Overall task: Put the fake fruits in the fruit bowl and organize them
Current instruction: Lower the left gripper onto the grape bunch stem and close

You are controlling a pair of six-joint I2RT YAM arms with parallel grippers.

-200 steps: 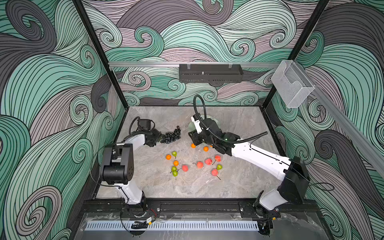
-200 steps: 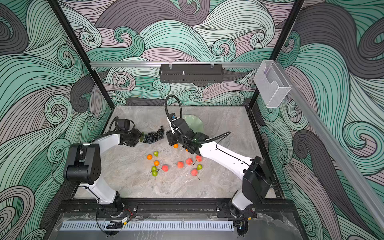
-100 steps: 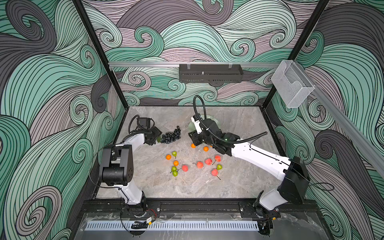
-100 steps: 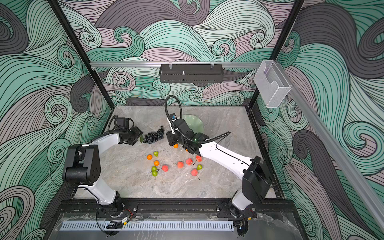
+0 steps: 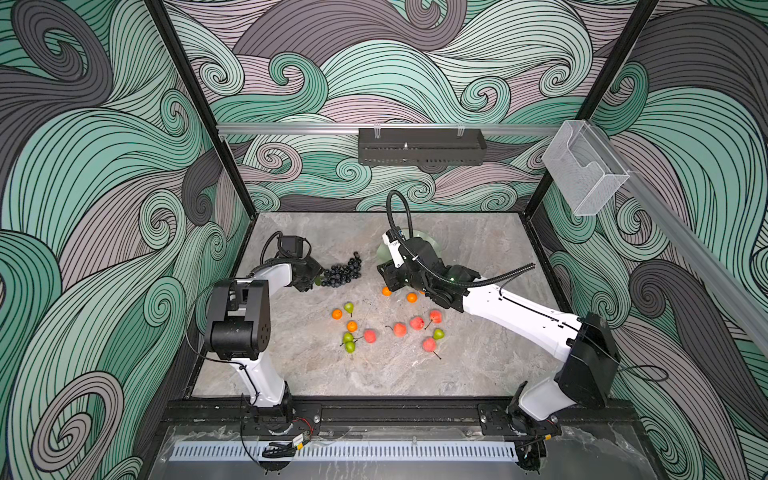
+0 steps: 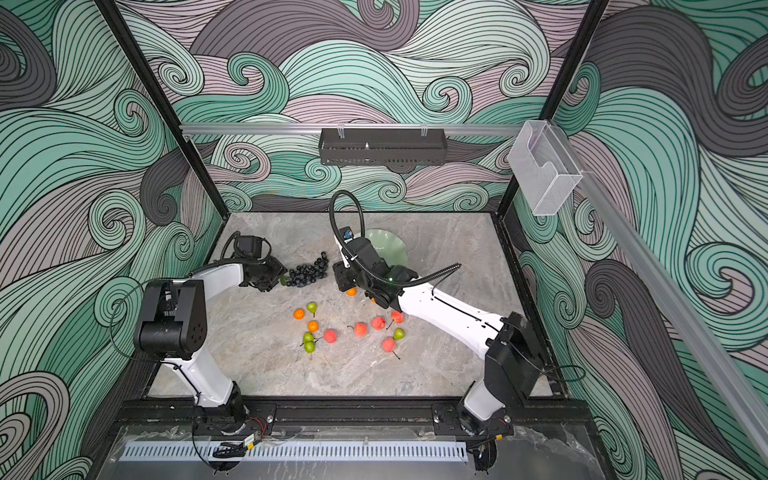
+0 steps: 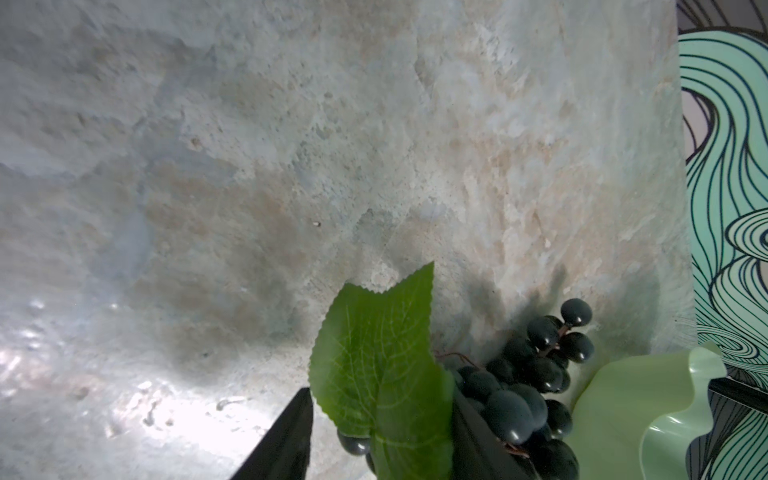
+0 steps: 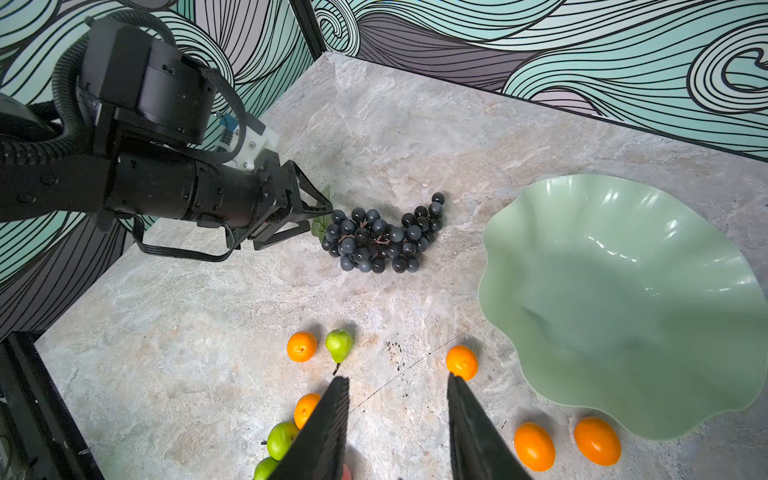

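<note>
Right end effector (image 8: 397,378), jaws apart

Bright, even light from above fills both top views; the small plastic fruits (image 5: 417,323) cast short, soft shadows. The left wrist view is hazy: white glare washes out the grey marble-patterned tabletop (image 7: 199,415) beside a black finger (image 7: 286,436) of the left gripper (image 7: 380,392). In the right wrist view, highlights streak the glossy mint-green wavy bowl (image 8: 623,291) ahead of the right gripper (image 8: 397,378).
</note>
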